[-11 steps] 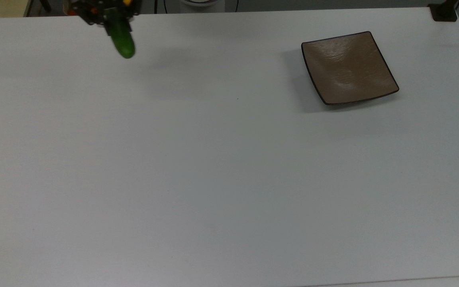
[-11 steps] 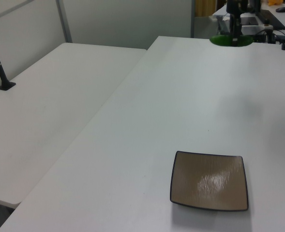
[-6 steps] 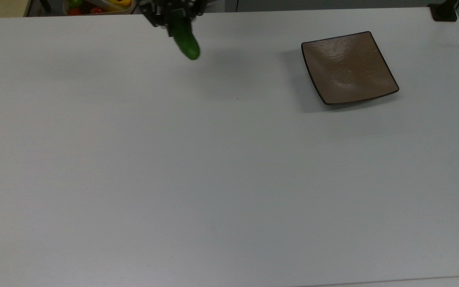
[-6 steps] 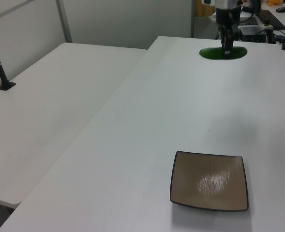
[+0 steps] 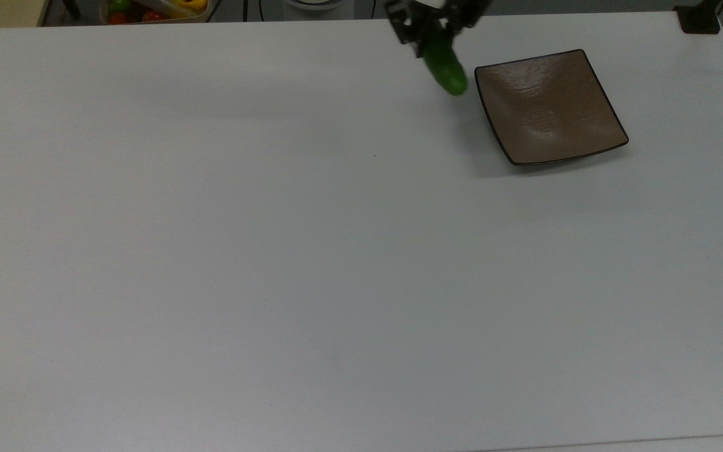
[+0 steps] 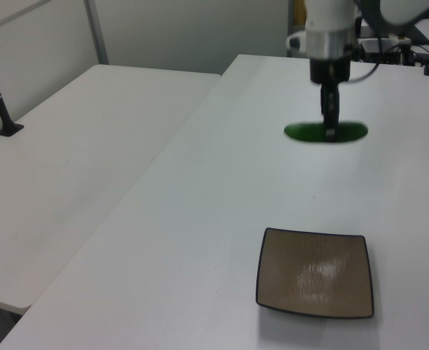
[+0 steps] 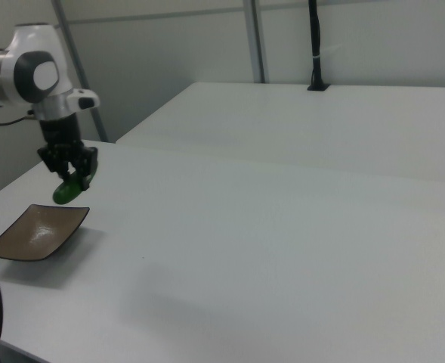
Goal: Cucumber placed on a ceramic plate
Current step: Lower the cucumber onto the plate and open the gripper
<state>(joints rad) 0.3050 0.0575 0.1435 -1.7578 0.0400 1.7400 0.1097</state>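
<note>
Cucumber (image 5: pixel 446 68) hangs pinched lengthwise between the fingers (image 6: pixel 329 117), above the tabletop (image 5: pixel 311 251) short of the ceramic plate (image 5: pixel 550 108); releasing here, or a slipping grip, would drop it beside the rim.

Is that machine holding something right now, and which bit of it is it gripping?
Yes: the tool grips the cucumber around its middle, carrying it in the air near the ceramic plate.
</note>
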